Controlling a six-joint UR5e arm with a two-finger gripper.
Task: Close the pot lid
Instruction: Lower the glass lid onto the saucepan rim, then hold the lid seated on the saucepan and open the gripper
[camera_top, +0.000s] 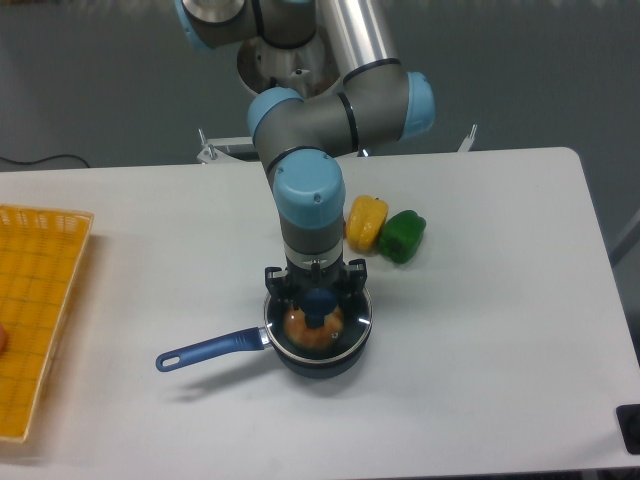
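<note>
The dark pot (318, 358) stands on the white table in the front middle, its long blue handle (210, 349) pointing left. The clear glass pot lid (340, 333) lies on the pot's rim, its blue knob (320, 304) upright in the middle. Something orange (302, 325) shows through the glass inside the pot. My gripper (316, 280) hangs straight down just above and behind the knob. Its black fingers (274, 281) stand spread wide on either side, apart from the knob, so it is open and holds nothing.
A yellow pepper (365, 221) and a green pepper (402, 235) lie behind the pot, to the right of my arm. A yellow basket (40, 300) sits at the table's left edge. A black object (630, 428) is at the front right corner.
</note>
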